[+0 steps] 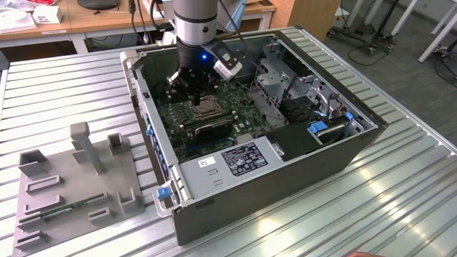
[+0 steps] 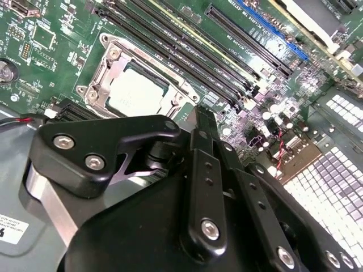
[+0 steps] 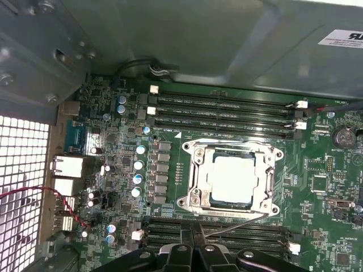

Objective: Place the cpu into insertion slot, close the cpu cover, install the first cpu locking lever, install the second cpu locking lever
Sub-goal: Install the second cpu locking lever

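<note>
CPU point(image 1: 206, 108) in the exterior view sits in the insertion slot point(image 1: 194, 113) on the green board, directly at six o'clock below the gripper point(image 1: 194, 101), whose opening I cannot tell; case walls point(image 1: 153, 134) hem the arm in. In the first wrist view the cpu cover point(image 3: 197, 175) lies shut over the chip, a thin lever point(image 3: 238, 224) angled loose at five o'clock. In the second wrist view memory slots point(image 2: 193, 54) crowd the socket at two o'clock.

No legible print (labels too small)
</note>
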You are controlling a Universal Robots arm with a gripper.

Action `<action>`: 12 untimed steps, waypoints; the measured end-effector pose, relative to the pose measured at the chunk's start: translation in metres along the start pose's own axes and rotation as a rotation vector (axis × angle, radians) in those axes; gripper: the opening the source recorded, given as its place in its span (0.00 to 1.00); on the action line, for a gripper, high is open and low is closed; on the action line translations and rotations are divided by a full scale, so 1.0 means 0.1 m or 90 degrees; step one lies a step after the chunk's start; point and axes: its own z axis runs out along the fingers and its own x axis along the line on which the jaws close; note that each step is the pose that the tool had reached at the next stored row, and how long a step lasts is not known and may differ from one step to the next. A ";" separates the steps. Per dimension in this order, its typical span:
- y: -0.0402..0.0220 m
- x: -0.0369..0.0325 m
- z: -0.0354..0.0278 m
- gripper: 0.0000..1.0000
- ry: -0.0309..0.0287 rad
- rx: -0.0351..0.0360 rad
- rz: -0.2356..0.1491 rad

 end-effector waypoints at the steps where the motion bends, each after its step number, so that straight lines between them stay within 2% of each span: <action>1: 0.000 -0.001 -0.001 0.11 0.0001 0.0001 0.000; 7: -0.009 -0.115 0.002 0.11 0.0022 0.0002 0.000; 12: -0.022 -0.144 0.022 0.11 0.0030 0.0010 0.001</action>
